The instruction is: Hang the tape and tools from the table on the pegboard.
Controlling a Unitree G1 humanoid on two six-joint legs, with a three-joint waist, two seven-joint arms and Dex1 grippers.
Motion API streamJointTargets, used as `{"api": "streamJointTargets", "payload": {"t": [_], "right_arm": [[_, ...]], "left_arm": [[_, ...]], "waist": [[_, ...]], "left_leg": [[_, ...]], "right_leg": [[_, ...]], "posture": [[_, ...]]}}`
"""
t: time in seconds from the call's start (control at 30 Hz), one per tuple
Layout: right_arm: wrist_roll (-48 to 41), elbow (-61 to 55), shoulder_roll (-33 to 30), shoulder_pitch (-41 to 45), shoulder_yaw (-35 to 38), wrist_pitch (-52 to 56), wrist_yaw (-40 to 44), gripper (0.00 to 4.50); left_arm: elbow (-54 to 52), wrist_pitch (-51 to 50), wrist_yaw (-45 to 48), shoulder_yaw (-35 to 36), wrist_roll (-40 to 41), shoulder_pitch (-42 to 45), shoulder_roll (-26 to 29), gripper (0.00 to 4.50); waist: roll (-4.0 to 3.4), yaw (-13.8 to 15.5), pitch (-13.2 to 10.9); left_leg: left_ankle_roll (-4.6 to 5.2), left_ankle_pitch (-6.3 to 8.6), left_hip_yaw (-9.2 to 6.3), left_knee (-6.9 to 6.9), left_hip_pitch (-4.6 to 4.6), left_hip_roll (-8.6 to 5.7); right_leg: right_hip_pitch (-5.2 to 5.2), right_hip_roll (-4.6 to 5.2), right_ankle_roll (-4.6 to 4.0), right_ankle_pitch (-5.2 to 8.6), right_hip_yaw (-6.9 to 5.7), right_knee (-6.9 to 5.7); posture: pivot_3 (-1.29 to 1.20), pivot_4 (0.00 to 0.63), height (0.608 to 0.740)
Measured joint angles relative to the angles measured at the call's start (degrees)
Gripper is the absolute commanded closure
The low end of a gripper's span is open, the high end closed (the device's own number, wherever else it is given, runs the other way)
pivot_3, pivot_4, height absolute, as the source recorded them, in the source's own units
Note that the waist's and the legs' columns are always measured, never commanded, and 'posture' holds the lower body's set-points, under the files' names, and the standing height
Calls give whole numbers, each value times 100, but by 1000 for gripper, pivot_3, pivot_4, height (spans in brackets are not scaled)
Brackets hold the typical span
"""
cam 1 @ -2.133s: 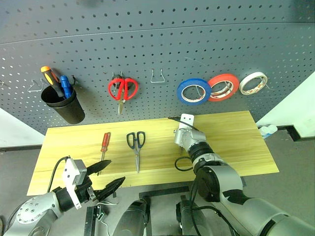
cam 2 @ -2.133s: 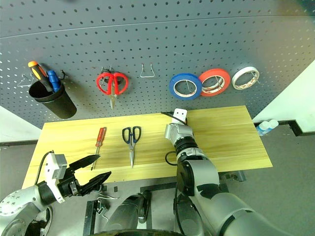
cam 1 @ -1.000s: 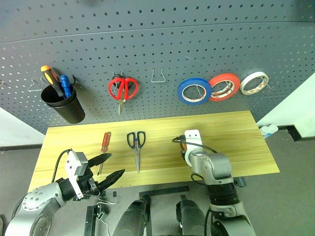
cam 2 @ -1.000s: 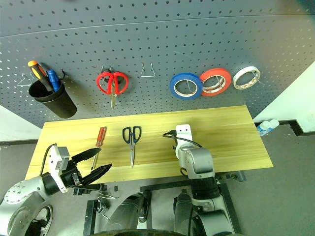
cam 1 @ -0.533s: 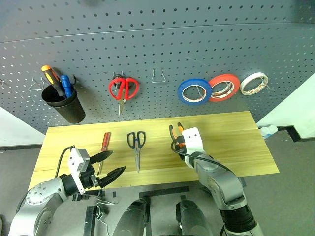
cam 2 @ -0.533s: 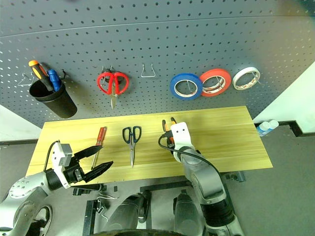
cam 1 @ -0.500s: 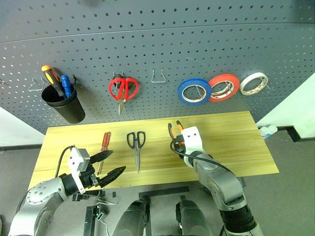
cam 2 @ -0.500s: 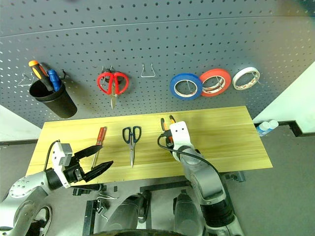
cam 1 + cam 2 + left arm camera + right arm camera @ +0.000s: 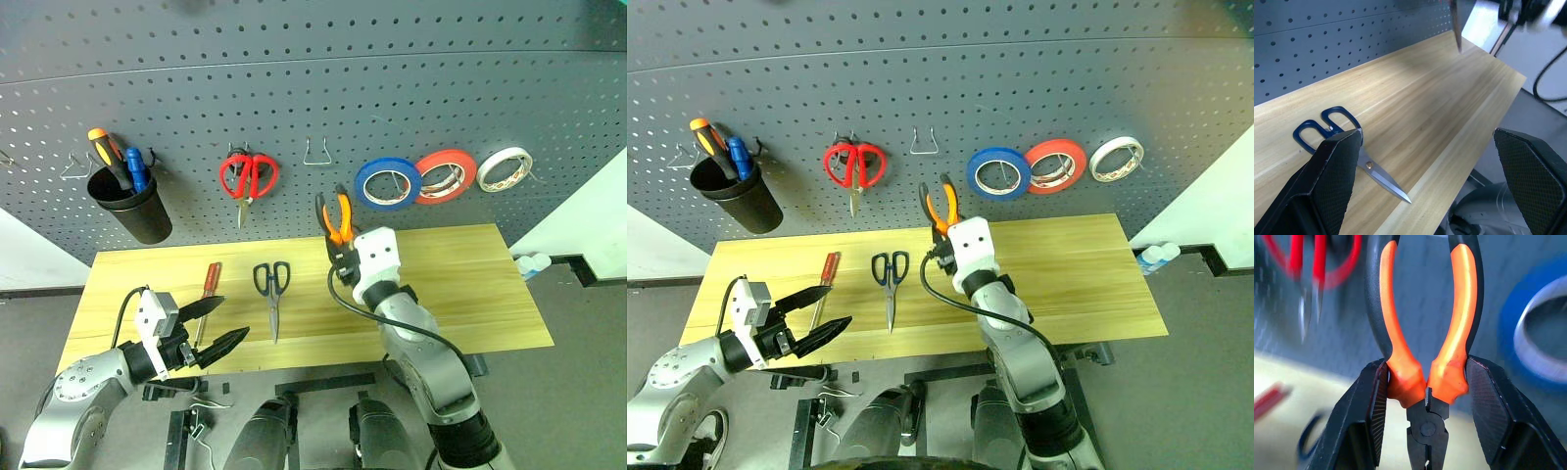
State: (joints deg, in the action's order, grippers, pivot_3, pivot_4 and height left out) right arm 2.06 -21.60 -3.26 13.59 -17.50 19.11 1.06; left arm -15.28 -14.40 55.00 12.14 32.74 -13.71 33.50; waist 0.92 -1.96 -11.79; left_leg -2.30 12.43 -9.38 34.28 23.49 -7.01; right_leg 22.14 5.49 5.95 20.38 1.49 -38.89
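Pliers (image 9: 336,217) stand handles-up before the pegboard (image 9: 313,98), clamped at the handle base by the right gripper (image 9: 1425,387). Left gripper (image 9: 217,327) hovers with fingers spread wide above the table (image 9: 470,284) edge, beside the screwdriver (image 9: 208,285).

screwdriver (image 9: 208,284) left of scissors (image 9: 272,289) on table (image 9: 460,284), pegboard (image 9: 392,78) behind

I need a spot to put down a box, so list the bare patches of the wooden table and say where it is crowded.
The light wooden plank table is bare from its middle to its right end. A narrower strip lies bare at the left end, beyond the slim red-handled screwdriver. It is crowded left of middle, where the screwdriver lies beside the dark-handled scissors.
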Motion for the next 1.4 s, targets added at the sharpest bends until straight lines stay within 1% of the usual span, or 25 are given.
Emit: {"api": "streamJointTargets", "payload": {"t": [0.13,0.43,0.67,0.93,1.13,1.3,1.4], "right_arm": [[227,125,188,510,-5,-389,-74,2443],[602,1233,677,1657,51,-1039,-313,2444],[676,2270,872,2385,285,-1673,-483,2444],[699,3392,892,2958,580,-2206,-661,2444],[696,4110,887,3325,821,-2476,-781,2444],[699,4399,875,3444,867,-2623,-792,2444],[712,4495,861,3478,894,-2629,-798,2444]], "left_arm": [[65,0,0,-6,0,56,-12,0],[127,3,-4,-90,-5,138,-106,0],[127,16,-30,-123,-4,106,-162,0],[-131,170,-199,130,259,98,-451,0],[-363,682,-348,277,287,-75,-872,0],[-364,988,-525,287,281,-135,-1124,0],[-363,1093,-542,286,281,-155,-1140,0]], "waist": [[16,-6,14],[32,-28,26],[38,-40,32],[41,-51,35],[41,-48,37],[41,-45,44],[41,-37,45]], "left_leg": [[-11,-12,-2,1,-3,1],[-19,-38,-3,1,-7,1],[-20,-41,-3,1,-7,2],[-24,-47,-1,2,-7,2],[-25,-49,-1,2,-7,2],[-30,-63,-1,11,-7,3],[-24,-70,-5,19,-9,3]], "right_leg": [[8,-2,-3,0,0,-25],[13,-3,-17,-11,0,-46],[14,-4,-19,-12,0,-52],[10,-4,-21,-13,-1,-63],[9,-5,-23,-14,-1,-67],[10,-6,-30,-19,-1,-92],[14,-8,-37,-23,0,-117]], "posture": [[53,147,740],[59,145,740],[65,148,740],[79,150,740],[82,146,740],[80,142,740],[76,138,740]]}}
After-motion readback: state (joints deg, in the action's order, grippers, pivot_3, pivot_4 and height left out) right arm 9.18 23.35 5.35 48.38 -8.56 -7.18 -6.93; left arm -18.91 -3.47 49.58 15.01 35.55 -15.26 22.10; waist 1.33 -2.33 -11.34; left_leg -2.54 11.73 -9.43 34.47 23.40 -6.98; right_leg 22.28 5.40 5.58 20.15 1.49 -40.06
